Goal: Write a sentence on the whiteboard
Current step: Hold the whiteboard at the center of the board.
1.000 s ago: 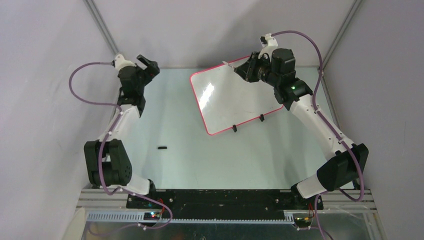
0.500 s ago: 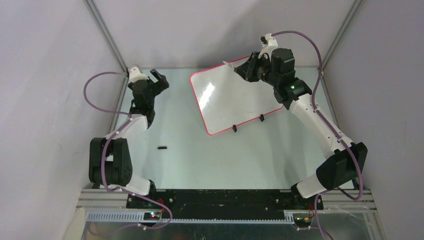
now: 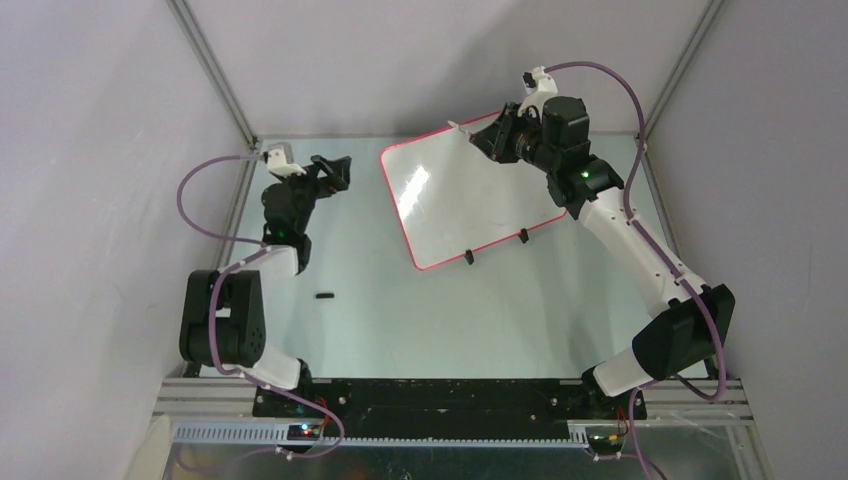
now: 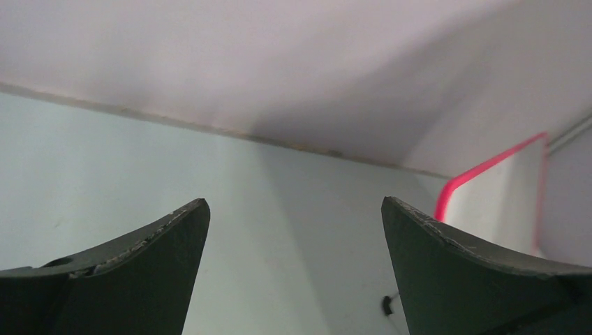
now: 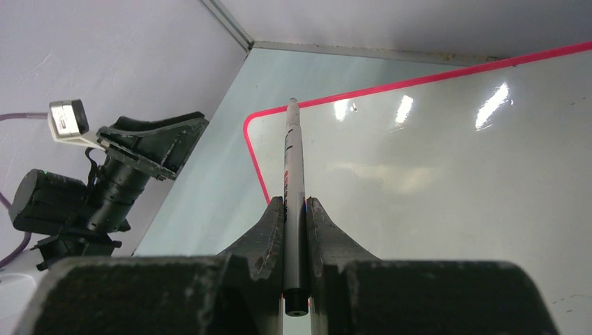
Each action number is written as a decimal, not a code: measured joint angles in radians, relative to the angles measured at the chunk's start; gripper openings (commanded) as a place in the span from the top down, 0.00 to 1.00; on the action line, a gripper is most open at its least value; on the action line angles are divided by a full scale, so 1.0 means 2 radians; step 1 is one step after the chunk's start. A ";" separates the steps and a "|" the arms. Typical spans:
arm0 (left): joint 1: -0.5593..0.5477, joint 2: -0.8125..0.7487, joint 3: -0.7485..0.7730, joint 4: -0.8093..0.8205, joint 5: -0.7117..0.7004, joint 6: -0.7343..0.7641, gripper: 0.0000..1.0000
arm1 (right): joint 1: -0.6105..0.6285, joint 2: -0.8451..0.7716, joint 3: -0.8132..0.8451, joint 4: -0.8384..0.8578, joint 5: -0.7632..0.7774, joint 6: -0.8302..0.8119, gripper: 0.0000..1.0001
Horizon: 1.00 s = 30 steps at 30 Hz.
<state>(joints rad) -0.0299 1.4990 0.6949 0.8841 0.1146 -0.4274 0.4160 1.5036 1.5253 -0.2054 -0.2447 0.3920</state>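
The whiteboard [image 3: 470, 200], glossy white with a red-pink rim, lies tilted at the back right of the table. Its face [image 5: 433, 160] shows only light reflections; no sentence is visible on it. My right gripper [image 3: 482, 140] hovers over the board's far corner, shut on a white marker [image 5: 294, 160] whose tip points toward the board's left edge. My left gripper [image 3: 335, 170] is open and empty just left of the board, above the table. In the left wrist view the fingers stand wide apart [image 4: 293, 204], with the board's rim [image 4: 489, 164] to the right.
A small black cap-like piece [image 3: 323, 296] lies on the table toward the left front. Two black clip feet [image 3: 468, 258] stick out at the board's near edge. Grey walls close in the table at the back and on both sides.
My left arm has swung right and inward from the back left corner toward the whiteboard, its gripper staying open. The right arm and marker have not moved.
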 measured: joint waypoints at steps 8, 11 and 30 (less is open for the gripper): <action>0.040 0.110 0.090 0.115 0.192 -0.150 0.01 | 0.001 0.000 0.000 0.006 0.000 0.003 1.00; 0.042 0.195 0.143 0.211 0.267 -0.249 0.01 | 0.001 0.000 0.000 0.012 -0.004 0.009 1.00; 0.001 0.299 0.216 0.292 0.328 -0.402 0.01 | -0.001 0.000 0.001 -0.006 -0.002 -0.006 1.00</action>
<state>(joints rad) -0.0288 2.0972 1.1267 1.4681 0.7712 -1.2312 0.4145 1.5043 1.5269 -0.2176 -0.2497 0.3801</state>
